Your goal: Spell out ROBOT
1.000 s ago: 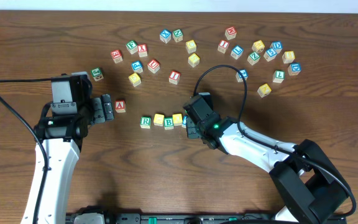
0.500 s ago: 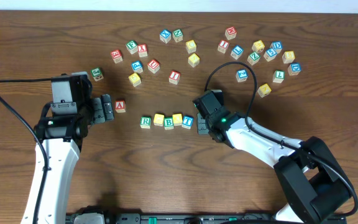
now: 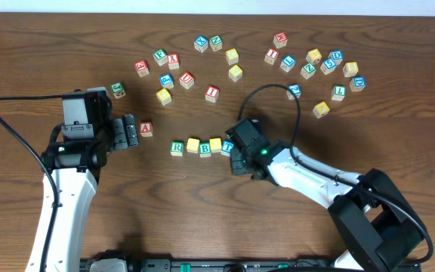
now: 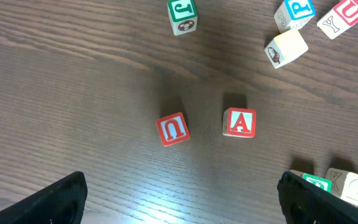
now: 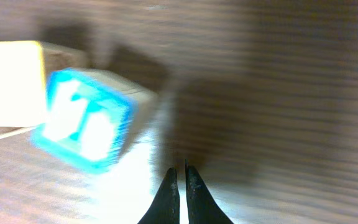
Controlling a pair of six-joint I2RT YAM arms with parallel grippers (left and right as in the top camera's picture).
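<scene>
Row: near the middle of the tabletop we see five cubes side by side. From left they are R, a yellow cube, B, a second yellow cube and T.
T: it sits at the row's right end, just beside the second yellow cube. From above the right arm partly hides it, and in the right wrist view it is blurred and turned askew.
Right end effector: the fingers are pressed together with nothing between them. The tips are low over the tabletop just right of T; we cannot tell whether they touch it.
Left end effector: it is spread wide and empty toward the left edge, just beside A and apart from the row.
Other cubes: these lie scattered along the far edge, well apart from the row.
</scene>
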